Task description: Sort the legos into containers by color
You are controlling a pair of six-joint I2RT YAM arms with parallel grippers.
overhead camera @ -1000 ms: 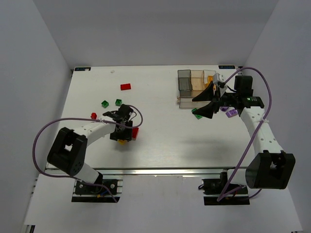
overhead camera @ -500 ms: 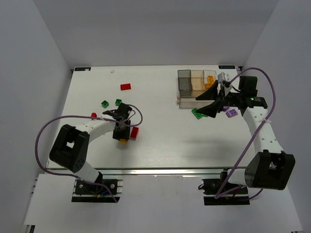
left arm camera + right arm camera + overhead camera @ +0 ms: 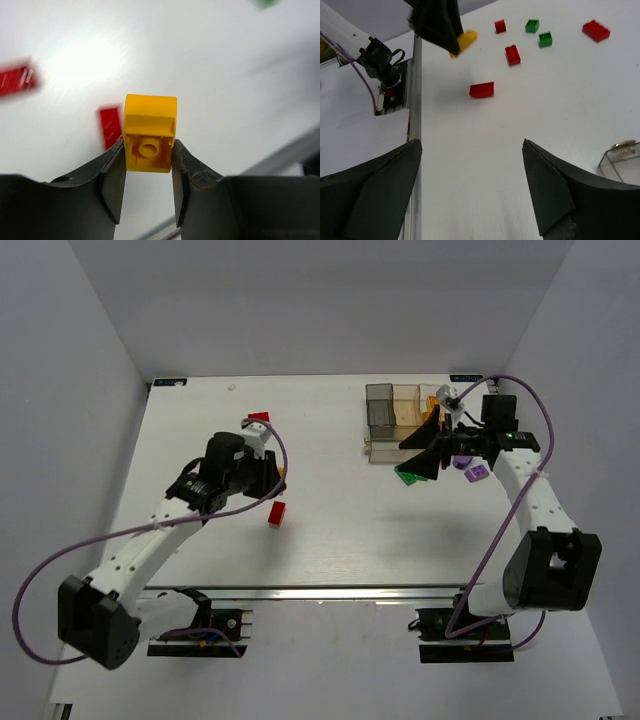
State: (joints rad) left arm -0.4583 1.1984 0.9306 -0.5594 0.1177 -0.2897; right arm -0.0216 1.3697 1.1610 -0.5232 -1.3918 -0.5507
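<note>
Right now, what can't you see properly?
- Top view: the left gripper almost hides the yellow brick it holds.
- Top view: the right gripper covers part of the green brick and the bins; what is inside is too small.
- Left wrist: red bricks blurred; something green cut off by the top edge.
- Right wrist: a bin cut off by the right edge.

legos [image 3: 277, 513] lie on table [image 3: 330, 540], left of and before containers [image 3: 392, 405].

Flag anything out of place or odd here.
Nothing damaged or spilled. Unsorted pieces lie outside the containers: a green lego and purple legos beside them, a red lego mid-table. The left tool holds a yellow lego.
</note>
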